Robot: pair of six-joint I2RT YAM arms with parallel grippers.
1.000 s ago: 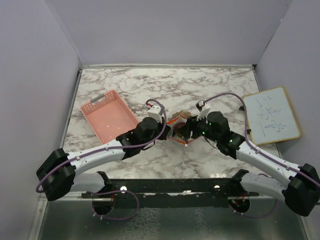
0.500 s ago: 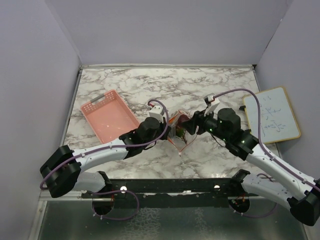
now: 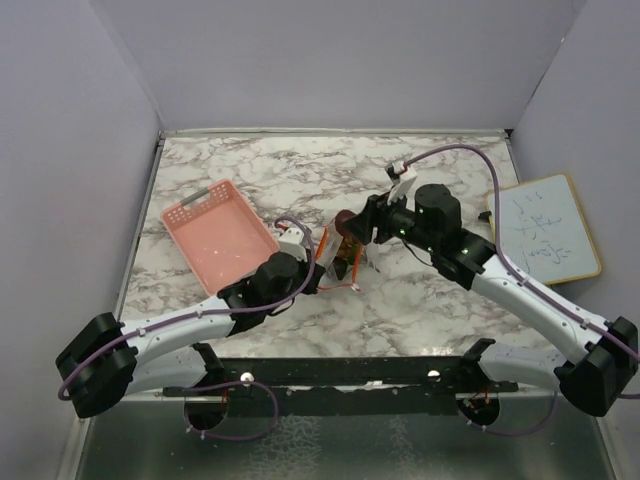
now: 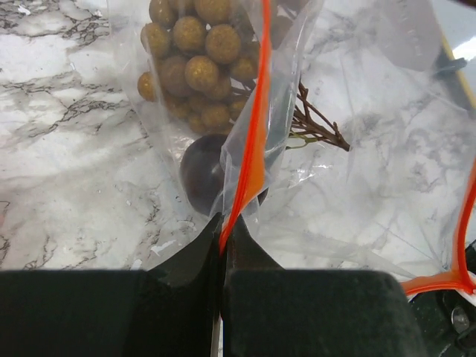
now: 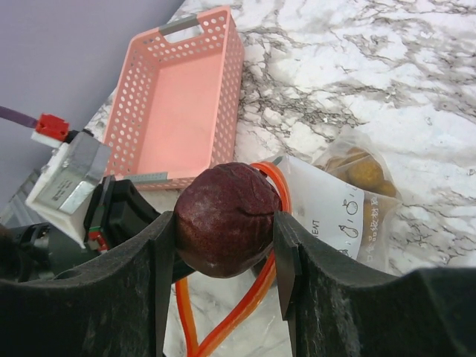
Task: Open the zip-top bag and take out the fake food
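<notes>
The zip-top bag (image 3: pixel 347 262) lies mid-table with its orange-red mouth (image 5: pixel 262 296) pulled open into a loop. My left gripper (image 3: pixel 318 264) is shut on the zip strip (image 4: pixel 251 152) at the bag's near edge. My right gripper (image 3: pixel 352 227) is shut on the dark maroon round fruit (image 5: pixel 227 217) and holds it above the open mouth, outside the bag. The golden-brown grape bunch (image 4: pixel 195 63) on its dark stem is still inside the bag; it also shows in the right wrist view (image 5: pixel 364 173). A dark round shape (image 4: pixel 202 175) shows behind the plastic; I cannot tell what it is.
A pink plastic basket (image 3: pixel 218 230) stands left of the bag, close to my left arm. A small whiteboard with writing (image 3: pixel 545 230) lies at the right edge of the marble table (image 3: pixel 300 170). Purple walls close in the left, right and back.
My right gripper has come up and back out of the bag with the maroon fruit between its fingers. My left gripper has drawn the zip strip nearer and leftward, keeping hold.
</notes>
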